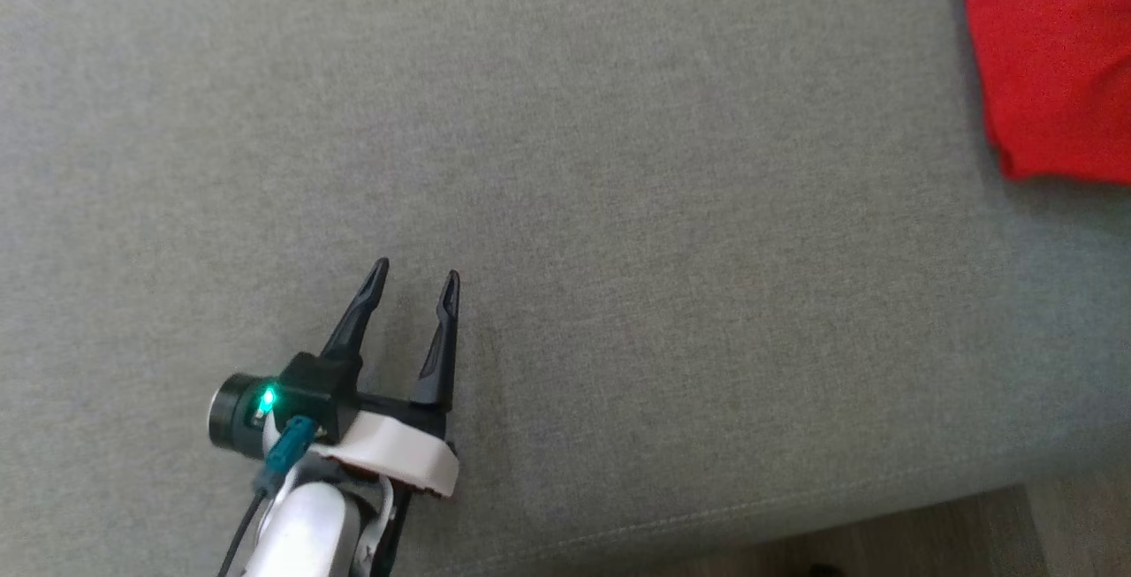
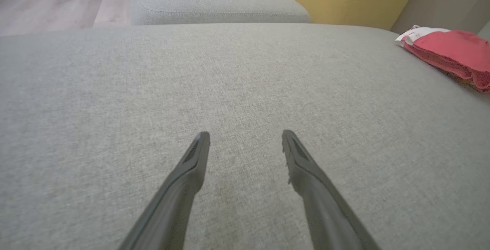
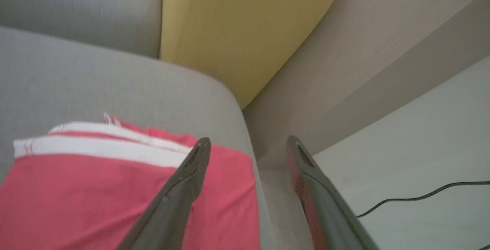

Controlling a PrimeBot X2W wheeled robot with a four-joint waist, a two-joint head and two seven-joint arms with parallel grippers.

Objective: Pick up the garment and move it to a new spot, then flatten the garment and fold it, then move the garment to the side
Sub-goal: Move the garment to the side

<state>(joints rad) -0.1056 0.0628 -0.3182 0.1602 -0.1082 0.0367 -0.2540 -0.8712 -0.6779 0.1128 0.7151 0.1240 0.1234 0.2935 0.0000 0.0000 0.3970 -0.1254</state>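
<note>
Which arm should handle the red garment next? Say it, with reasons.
Right, most likely. The right claw is open just over the edge of the red garment, at the end of the cushion. The left claw is open too, but over bare cushion, well away from the garment.

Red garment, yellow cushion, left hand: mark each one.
Red garment [image 1: 1051, 73]: head view, middle of the red cloth.
Yellow cushion [image 3: 245, 24]: right wrist view, middle of its front face.
Left hand [image 1: 416, 270]: head view, gap midway between its open fingertips.
</note>
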